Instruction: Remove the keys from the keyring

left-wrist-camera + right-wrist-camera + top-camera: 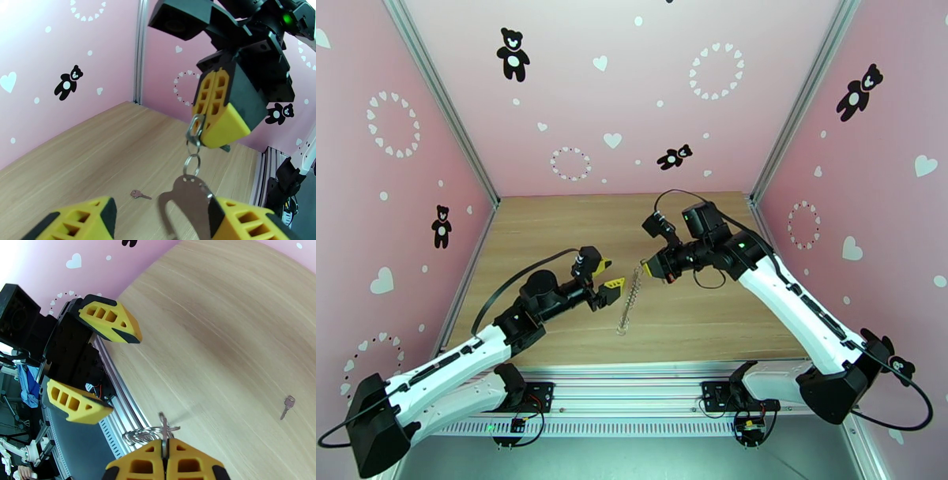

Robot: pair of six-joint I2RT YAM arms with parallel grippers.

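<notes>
My right gripper [646, 268] is shut on the top end of the keyring [627, 304], which hangs from it down toward the table. The left wrist view shows the shut yellow fingers [215, 110] pinching a small silver piece [194, 130]; I cannot tell whether that is a key. Small rings [191, 164] and the grey oval loop [183, 199] dangle below it. My left gripper [607, 278] stands open just left of the hanging keyring, and the loop hangs just beyond its fingertips. One small key [140, 194] lies loose on the wooden table [98, 158], and the same key [287, 405] shows in the right wrist view.
Pink walls with bear and heart prints close in the table on three sides. An aluminium rail [632, 379] runs along the near edge by the arm bases. The two grippers are close together over the table's middle.
</notes>
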